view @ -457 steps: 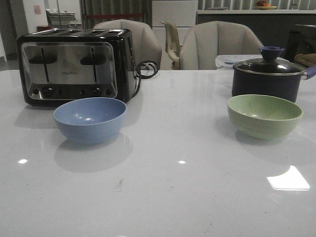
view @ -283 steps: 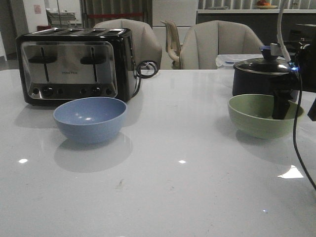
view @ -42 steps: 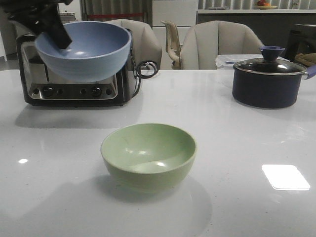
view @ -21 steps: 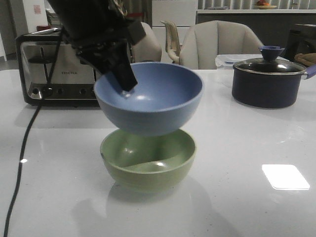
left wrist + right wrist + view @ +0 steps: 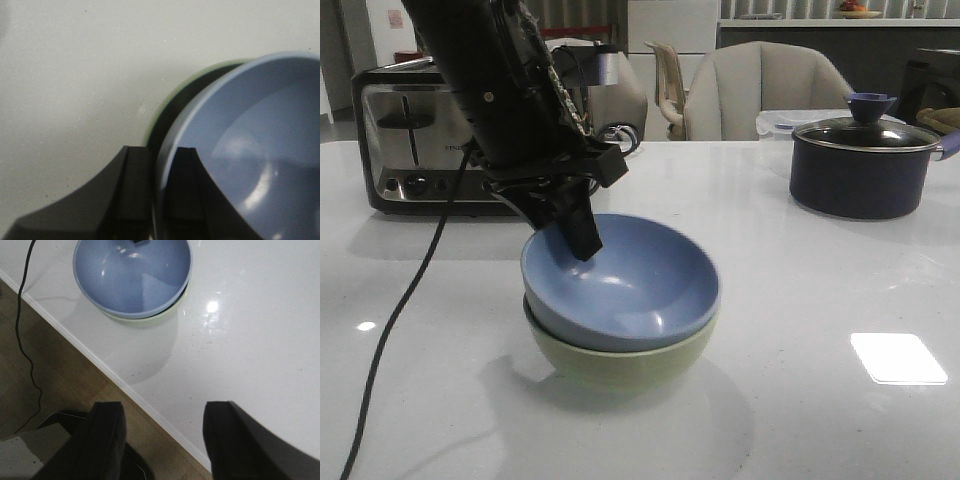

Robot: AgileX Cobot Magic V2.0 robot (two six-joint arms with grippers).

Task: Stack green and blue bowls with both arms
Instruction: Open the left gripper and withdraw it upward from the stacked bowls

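Observation:
The blue bowl (image 5: 630, 285) sits nested inside the green bowl (image 5: 620, 365) at the middle of the table. My left gripper (image 5: 582, 240) is opening around the blue bowl's left rim, one finger inside and one outside. The left wrist view shows the fingers (image 5: 137, 165) loosely astride the blue rim (image 5: 250, 150), with the green rim (image 5: 167, 97) just beyond. My right gripper (image 5: 162, 407) is open and empty, above the table's near edge, well back from the stacked blue bowl (image 5: 132, 275) and green bowl (image 5: 150, 316). It is out of the front view.
A black and chrome toaster (image 5: 390, 140) stands at the back left. A dark navy lidded pot (image 5: 865, 165) stands at the back right. The left arm's black cable (image 5: 400, 320) trails over the table's left front. Chairs stand behind the table.
My left gripper has lowered the blue bowl from just above the green bowl down into it. The green bowl has moved from the right of the table to the middle.

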